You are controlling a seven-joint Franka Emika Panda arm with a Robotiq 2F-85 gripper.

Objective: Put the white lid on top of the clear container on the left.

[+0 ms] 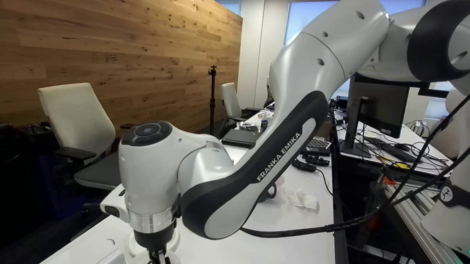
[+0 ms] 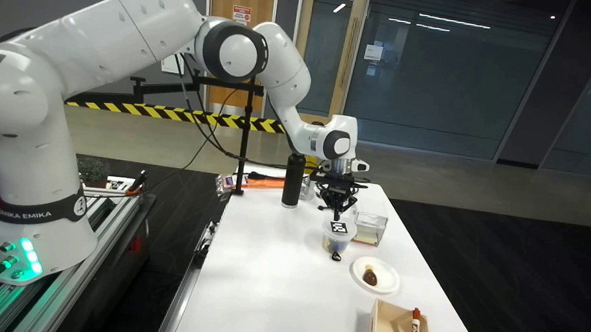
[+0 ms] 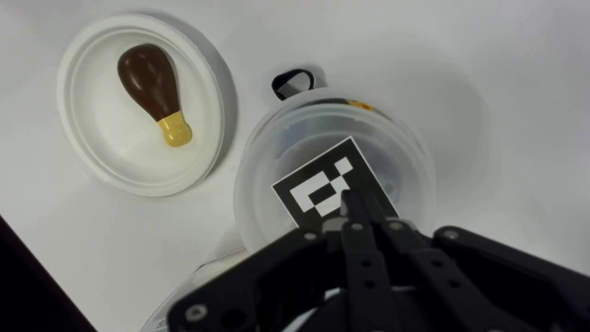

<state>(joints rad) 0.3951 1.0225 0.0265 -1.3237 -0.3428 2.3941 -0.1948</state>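
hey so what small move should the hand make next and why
Probably ease the hand straight down for a gentle press: the white lid lies on the clear container, and the hand, apparently closed, is over the lid. I can't tell whether the lid is fully seated.

- Black two-fingered gripper [image 3: 360, 199]: points down, its slim dark fingers [image 3: 353, 207] drawn together.
- White, rounded wrist [image 1: 150, 176] with a silver metal collar [image 1: 149, 223]: upright, directly above the gripper.
- White, smooth forearm [image 1: 306, 67] with a black panel [image 1: 280, 156] lettered FRANKA EMIKA: slants steeply up from the wrist, away from the gripper.
- White elbow [image 2: 236, 55] ringed in black: bent, well above the gripper.
- White, tubular upper arm [image 2: 126, 23]: slopes from the elbow down to the bulky white shoulder [image 2: 3, 81].
- White base [image 2: 33, 234] with a black band [image 2: 37, 213] and lit green lights [image 2: 31, 256]: well apart from the gripper.
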